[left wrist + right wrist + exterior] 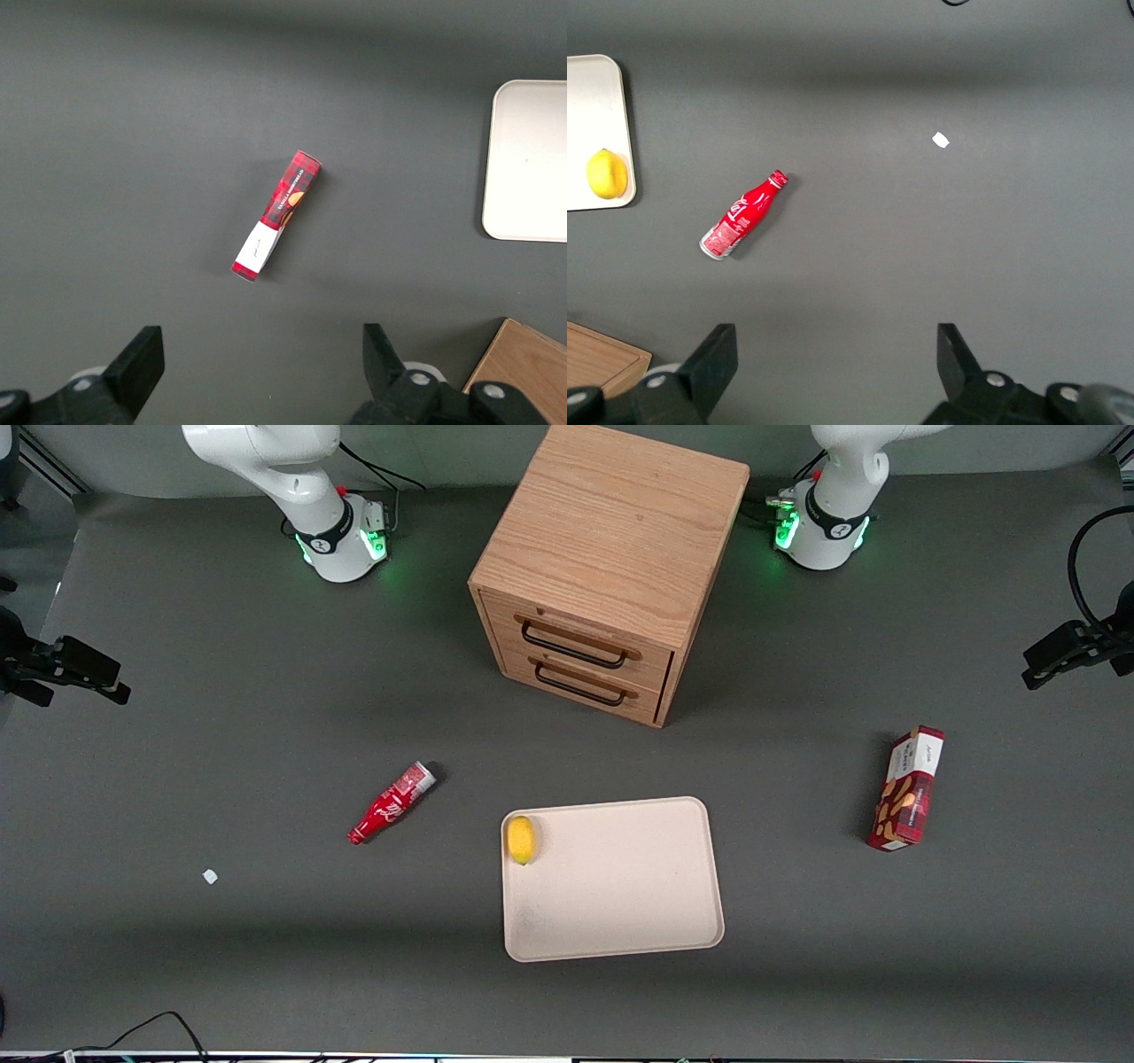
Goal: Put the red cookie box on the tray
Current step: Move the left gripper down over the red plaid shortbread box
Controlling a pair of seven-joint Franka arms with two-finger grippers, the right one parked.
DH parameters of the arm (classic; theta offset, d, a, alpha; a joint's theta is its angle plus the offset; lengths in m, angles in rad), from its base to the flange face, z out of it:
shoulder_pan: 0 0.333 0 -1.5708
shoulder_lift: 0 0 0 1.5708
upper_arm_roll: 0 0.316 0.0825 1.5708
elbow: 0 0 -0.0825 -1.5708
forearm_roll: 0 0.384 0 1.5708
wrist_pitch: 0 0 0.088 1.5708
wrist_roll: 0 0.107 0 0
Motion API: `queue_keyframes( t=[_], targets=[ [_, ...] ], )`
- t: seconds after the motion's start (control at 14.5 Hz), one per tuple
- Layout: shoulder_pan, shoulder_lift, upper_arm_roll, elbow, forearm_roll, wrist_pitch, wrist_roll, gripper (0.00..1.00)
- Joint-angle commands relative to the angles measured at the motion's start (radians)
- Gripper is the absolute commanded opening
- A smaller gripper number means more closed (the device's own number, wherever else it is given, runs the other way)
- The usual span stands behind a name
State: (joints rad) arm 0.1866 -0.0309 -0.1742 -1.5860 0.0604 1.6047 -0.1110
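left arm: base (819,527) upright at the counter's edge, upper links rising out of the front view | end effector (263,372): raised high, facing straight down (seen from the wrist camera and at the front view's right edge) | fingers (137,363): black, spread wide apart, nothing held between them

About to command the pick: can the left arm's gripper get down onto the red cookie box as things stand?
Probably yes. The gripper hangs open high above the table, and the red cookie box lies alone on bare mat beneath it, apart from the tray and the wooden drawer cabinet. Nothing stands between them.
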Motion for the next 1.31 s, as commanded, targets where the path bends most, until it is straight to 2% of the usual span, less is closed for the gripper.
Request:
queue_keyframes(
  t=[0.0,0.14,0.62,0.76,1.24],
  targets=[
    [-0.019,-0.014,0.016,0.008,-0.007,-0.026,0.007,1.0],
    [-0.018,-0.006,0.016,0.011,-0.007,-0.02,0.01,1.0],
    [-0.018,0.063,0.002,-0.043,-0.014,-0.019,0.19,1.0],
    [-0.013,0.081,0.004,-0.074,-0.014,0.042,0.212,1.0],
    [0.011,0.082,0.018,-0.397,-0.013,0.441,0.35,1.0]
  ],
)
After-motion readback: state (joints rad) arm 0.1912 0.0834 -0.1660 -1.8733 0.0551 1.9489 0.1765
